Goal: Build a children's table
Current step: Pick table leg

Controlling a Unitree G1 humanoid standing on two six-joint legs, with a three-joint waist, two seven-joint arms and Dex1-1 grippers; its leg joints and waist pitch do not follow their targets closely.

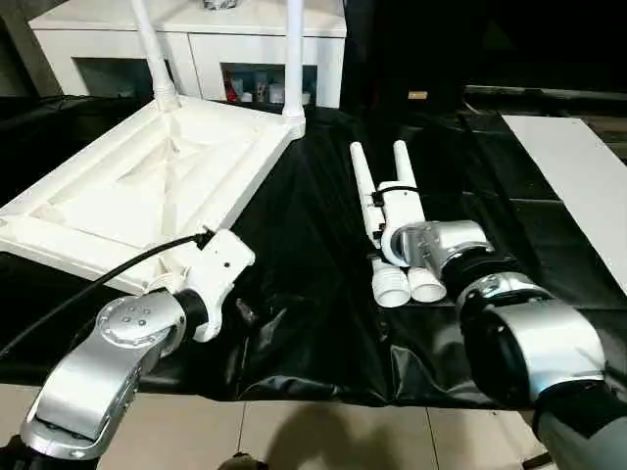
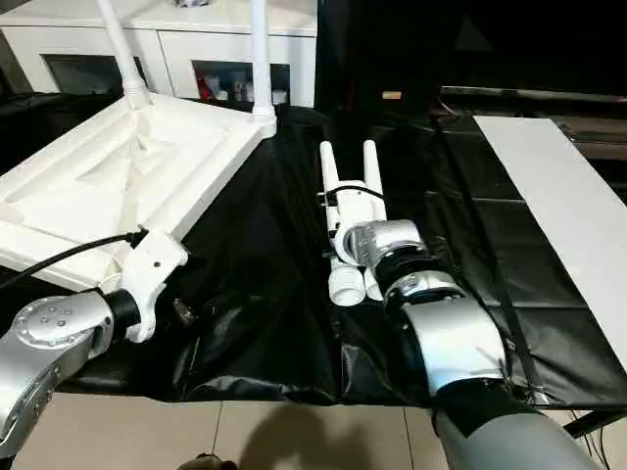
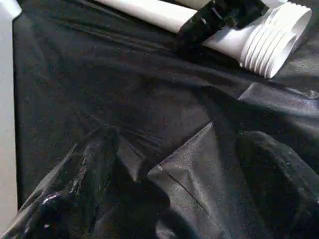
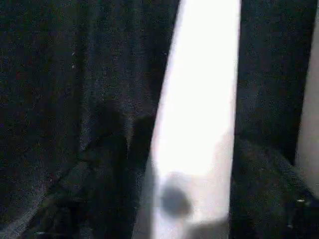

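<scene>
The children's table lies in parts. Its white tabletop (image 1: 147, 186) rests upside down at the left, ribbed side up. Two legs (image 1: 152, 49) (image 1: 294, 59) stand in its far corner sockets. Two loose legs (image 1: 364, 186) (image 1: 404, 162) lie side by side on the black sheet in the middle, threaded ends (image 1: 390, 287) toward me. My right gripper (image 1: 389, 194) sits on top of these two loose legs, straddling the left one, which shows close up in the right wrist view (image 4: 199, 114). My left gripper (image 1: 235, 315) hovers open over the black sheet, just off the tabletop's near corner, holding nothing.
A black sheet (image 1: 313, 245) covers the work surface, wrinkled near its front edge. A white cabinet (image 1: 196, 39) stands behind the tabletop. A flat white board (image 1: 578, 176) lies at the right. Floor tiles (image 1: 294, 431) show below the front edge.
</scene>
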